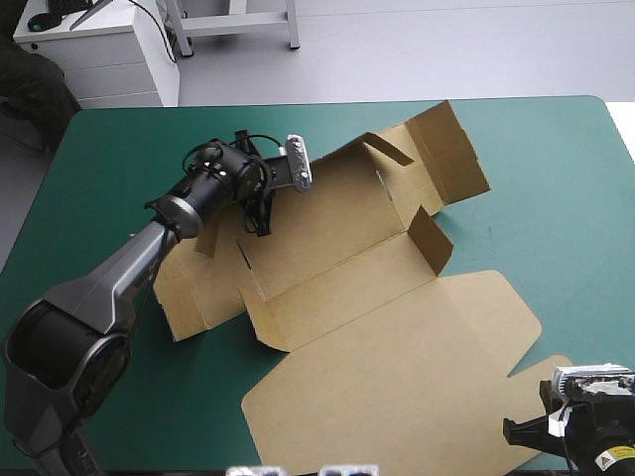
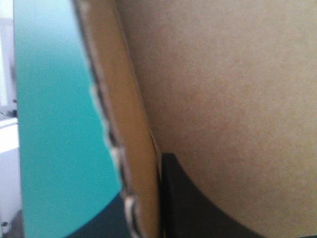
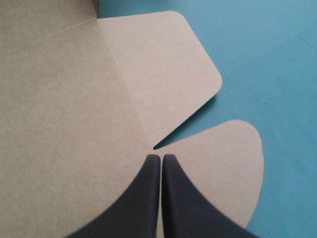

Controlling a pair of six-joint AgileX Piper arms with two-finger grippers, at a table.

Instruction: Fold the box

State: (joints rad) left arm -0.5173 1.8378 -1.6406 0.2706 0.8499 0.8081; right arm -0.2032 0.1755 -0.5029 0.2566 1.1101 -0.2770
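Box (image 1: pixel 397 367) mid-table (image 1: pixel 556 198), lid flat at near right, walls half up. Left jaws pinch the far-left wall (image 2: pixel 129 124) by its edge. Right jaws closed, empty, above a lid flap (image 3: pixel 223 168). Judgement: pivot the wall slowly about its crease, since dragging would shift the sheet.

Bright, even light is washing the teal-green table cover (image 1: pixel 556 198). The brown cardboard box (image 1: pixel 397 377) is casting thin, soft shadows by its raised flaps.

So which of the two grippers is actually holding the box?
The left gripper: a raised wall of the box sits pinched between its fingers. The right gripper is shut on nothing, above a corner of the flat lid.
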